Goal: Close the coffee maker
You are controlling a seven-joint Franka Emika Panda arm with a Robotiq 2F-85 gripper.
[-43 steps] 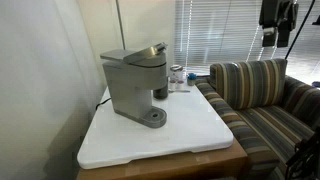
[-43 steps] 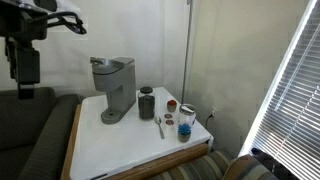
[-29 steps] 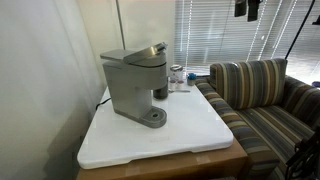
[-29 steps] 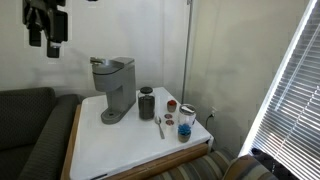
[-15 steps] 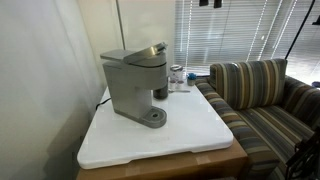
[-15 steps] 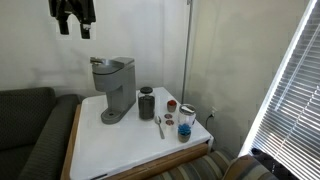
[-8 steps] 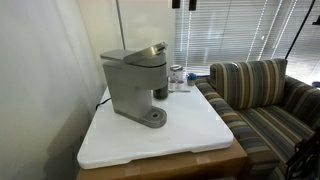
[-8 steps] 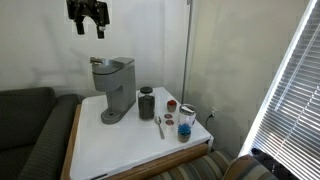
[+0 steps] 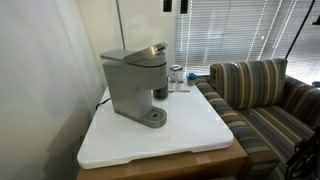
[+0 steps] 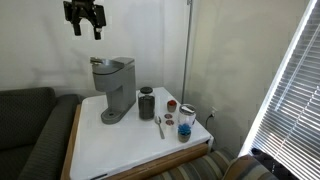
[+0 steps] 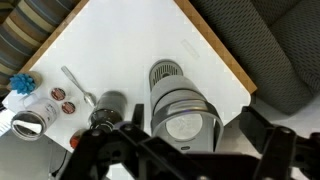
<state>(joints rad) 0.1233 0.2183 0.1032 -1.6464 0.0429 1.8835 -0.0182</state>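
Note:
The coffee maker (image 9: 135,85) is a grey boxy machine at the back of the white table; it shows in both exterior views (image 10: 113,86). Its top lid (image 9: 137,52) is tilted up a little at the front. In the wrist view I look straight down on its rounded top (image 11: 180,108). My gripper (image 10: 86,33) hangs high above the machine, well clear of it, with its fingers pointing down. It is open and empty, its fingers (image 11: 195,120) spread well above the machine's top. Only its lower end (image 9: 175,6) shows at the frame's top edge.
A dark canister (image 10: 147,103), a spoon (image 10: 160,126), small lids and jars (image 10: 186,122) stand beside the machine. A striped sofa (image 9: 260,90) borders the white table (image 9: 190,135) on one side, a dark sofa (image 10: 30,130) on another. A thin pole (image 10: 187,50) rises behind the table.
The gripper has travelled from over the sofa, up and across, to a spot high above the coffee maker. In the last half second it barely moved. The coffee maker is unchanged.

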